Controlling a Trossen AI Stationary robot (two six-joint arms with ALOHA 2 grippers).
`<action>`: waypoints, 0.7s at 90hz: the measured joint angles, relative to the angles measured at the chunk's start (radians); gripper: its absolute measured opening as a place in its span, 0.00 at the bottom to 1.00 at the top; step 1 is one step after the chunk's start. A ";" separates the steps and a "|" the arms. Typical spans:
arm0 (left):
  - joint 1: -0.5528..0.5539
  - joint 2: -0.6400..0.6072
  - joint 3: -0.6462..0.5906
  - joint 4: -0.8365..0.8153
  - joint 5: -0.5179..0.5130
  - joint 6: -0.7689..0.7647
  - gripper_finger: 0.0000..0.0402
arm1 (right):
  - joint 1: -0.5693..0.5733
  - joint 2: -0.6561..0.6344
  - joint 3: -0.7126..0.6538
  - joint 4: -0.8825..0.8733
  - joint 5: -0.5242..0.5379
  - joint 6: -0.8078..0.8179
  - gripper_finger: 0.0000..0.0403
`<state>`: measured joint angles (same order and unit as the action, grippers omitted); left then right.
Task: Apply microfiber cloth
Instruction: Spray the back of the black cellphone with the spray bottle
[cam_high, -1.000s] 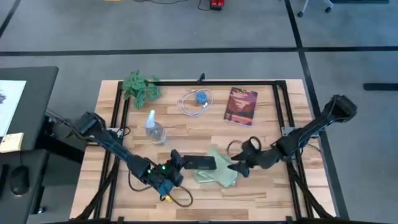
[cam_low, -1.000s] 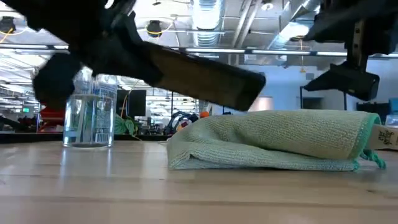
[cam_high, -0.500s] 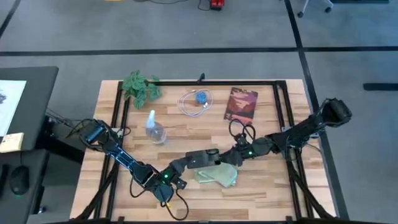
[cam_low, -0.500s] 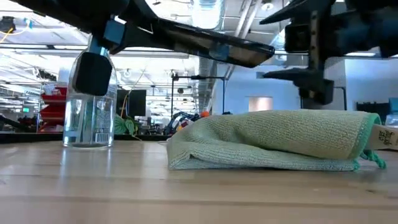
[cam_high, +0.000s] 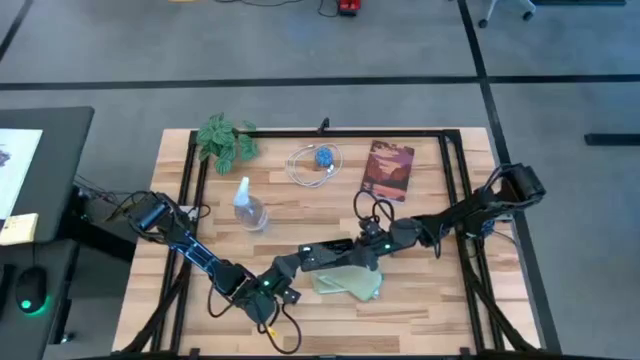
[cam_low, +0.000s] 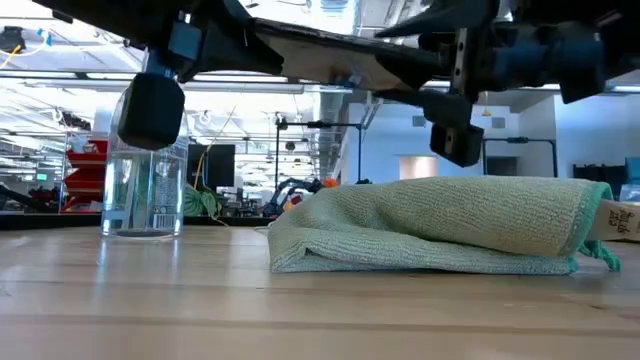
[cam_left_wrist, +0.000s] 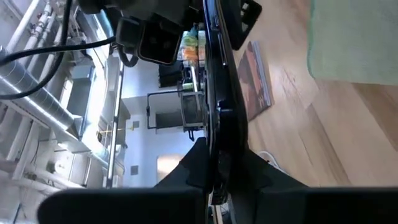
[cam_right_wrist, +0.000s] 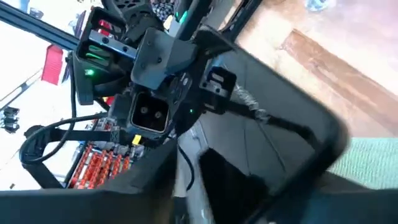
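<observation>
Left gripper (cam_high: 296, 263) clamps the black phone (cam_high: 326, 255) over the microfiber cloth (cam_high: 350, 282) (near the tabletop's front edge); right gripper (cam_high: 368, 240) meets the phone's far end, can't tell its grip.

high view: looking straight down over the whole table (cam_high: 420, 310)
low view: looking level across the tabletop, sharing the microfiber cloth (cam_low: 440, 225)

On the table (cam_high: 420, 310) — one microfiber cloth (cam_high: 350, 282), one black phone (cam_high: 325, 256), one clear spray bottle (cam_high: 247, 207), one artificial plant (cam_high: 226, 137), one coiled cable (cam_high: 314, 164) and one book (cam_high: 387, 169) — with two robot arms, one from each side.
</observation>
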<state>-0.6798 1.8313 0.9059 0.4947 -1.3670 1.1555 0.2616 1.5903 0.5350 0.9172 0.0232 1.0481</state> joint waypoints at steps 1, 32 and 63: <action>0.000 0.000 0.000 -0.002 -0.002 0.000 0.03 | -0.001 -0.001 0.000 0.002 -0.001 0.000 0.26; 0.000 0.001 -0.002 -0.040 0.022 -0.271 0.29 | 0.019 -0.017 -0.004 -0.017 0.054 -0.041 0.04; 0.000 0.001 0.001 -0.276 0.036 -1.077 0.59 | 0.060 -0.223 -0.143 -0.019 0.343 -0.156 0.03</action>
<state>-0.6802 1.8320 0.9066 0.2191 -1.3315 0.0787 0.3220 1.3675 0.3919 0.8981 0.3666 0.8924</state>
